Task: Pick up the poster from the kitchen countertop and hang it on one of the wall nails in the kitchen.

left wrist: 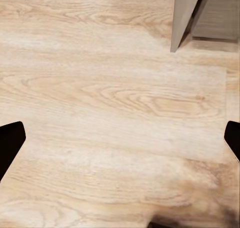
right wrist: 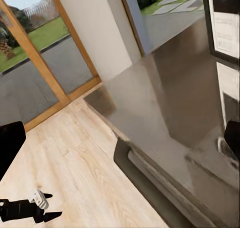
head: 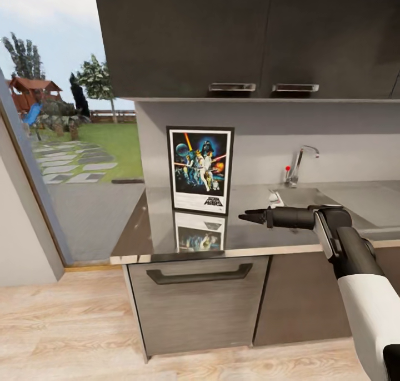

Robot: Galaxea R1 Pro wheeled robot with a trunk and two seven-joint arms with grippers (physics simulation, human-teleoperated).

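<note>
One upright black-framed poster (head: pixel 200 169), colourful figures, white border.

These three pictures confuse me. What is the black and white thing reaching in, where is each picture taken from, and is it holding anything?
All three show one simulated kitchen, seen by one wheeled robot with two arms. The big picture comes from a camera on its head. The black and white thing is its right arm, ending in the right gripper, which hangs over the countertop holding nothing. Just ahead of it, the poster stands upright on the countertop, close to the wall. Behind the arm are a tap and a sink. The other two pictures come from cameras on the wrists. The left one looks down at the wooden floor. The right one looks along the countertop past the poster's edge.
</note>
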